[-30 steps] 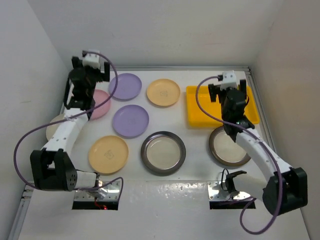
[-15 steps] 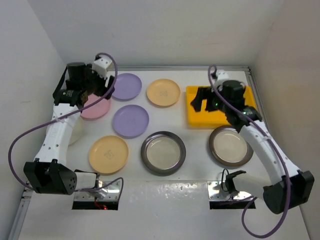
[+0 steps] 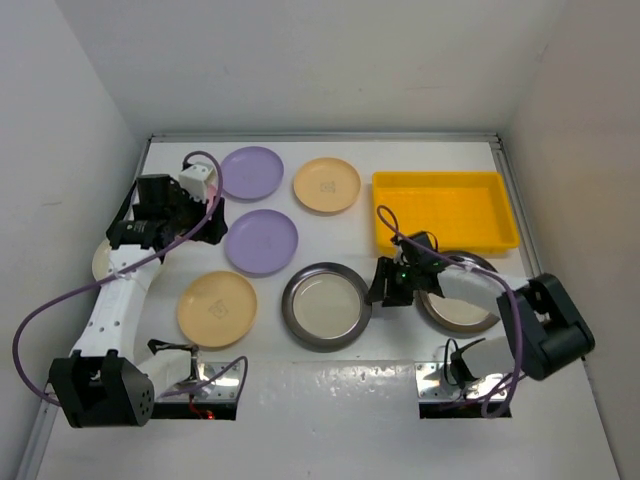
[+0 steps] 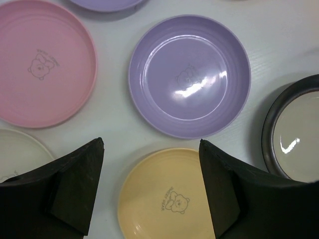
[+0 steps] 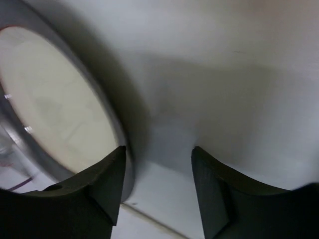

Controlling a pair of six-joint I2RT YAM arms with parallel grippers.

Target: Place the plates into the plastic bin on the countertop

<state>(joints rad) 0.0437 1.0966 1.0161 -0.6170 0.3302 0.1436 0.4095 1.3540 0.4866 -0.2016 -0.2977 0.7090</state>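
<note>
The yellow plastic bin [image 3: 445,210] stands empty at the back right of the countertop [image 3: 395,150]. In the top view I see two purple plates [image 3: 251,172] [image 3: 261,241], two orange-yellow plates [image 3: 326,185] [image 3: 217,309], two metal-rimmed plates [image 3: 326,305] [image 3: 462,302] and a cream plate [image 3: 100,262]. My left gripper [image 3: 200,222] hangs open and empty above the pink plate [image 4: 42,69], the purple plate [image 4: 189,74] and the orange-yellow plate [image 4: 164,199]. My right gripper [image 3: 385,285] is open and empty, low at the table between the metal-rimmed plates. Its left finger [image 5: 107,184] is at the rim of the middle one [image 5: 55,99].
White walls close the left, back and right sides. The right forearm lies across the right metal-rimmed plate. The pink plate is mostly hidden under my left arm in the top view. Both arm bases [image 3: 190,375] sit at the near edge.
My right gripper has swung from over the yellow bin down and forward to the table beside the middle metal-rimmed plate. My left gripper has moved from the back left corner toward the front.
</note>
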